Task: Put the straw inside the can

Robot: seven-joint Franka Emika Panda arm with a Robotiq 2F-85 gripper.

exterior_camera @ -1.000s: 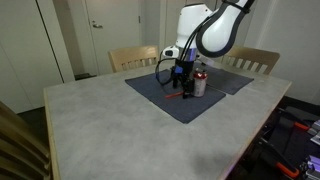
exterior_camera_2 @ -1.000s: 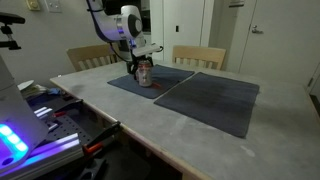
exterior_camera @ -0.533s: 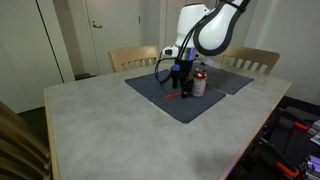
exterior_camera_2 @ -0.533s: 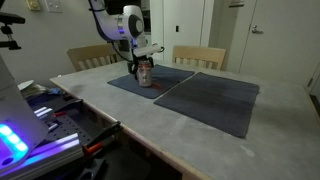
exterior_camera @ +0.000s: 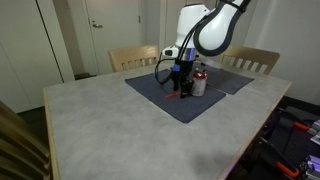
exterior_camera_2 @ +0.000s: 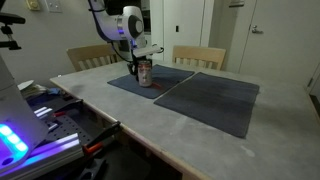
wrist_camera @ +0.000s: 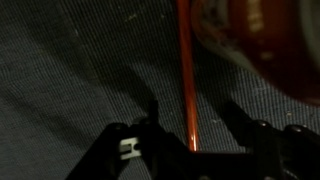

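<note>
In the wrist view the thin red-orange straw [wrist_camera: 186,70] lies on the dark mat, running away from me between my fingers. My gripper [wrist_camera: 190,108] straddles it, with a gap showing on each side of the straw. The can [wrist_camera: 262,38] fills the upper right corner, close beside the straw. In both exterior views the gripper [exterior_camera: 181,88] [exterior_camera_2: 138,72] is down at the mat next to the silver can [exterior_camera: 199,84] [exterior_camera_2: 145,74]. A short red stretch of the straw [exterior_camera: 172,97] shows in an exterior view.
Two dark mats [exterior_camera: 180,108] [exterior_camera_2: 205,98] lie on the grey table [exterior_camera: 110,130]. Wooden chairs [exterior_camera: 133,57] [exterior_camera: 256,60] stand at the far edge. Equipment with cables sits beside the table [exterior_camera_2: 45,115].
The jaws have narrowed toward the straw. The arm stays low beside the can, hardly shifted.
</note>
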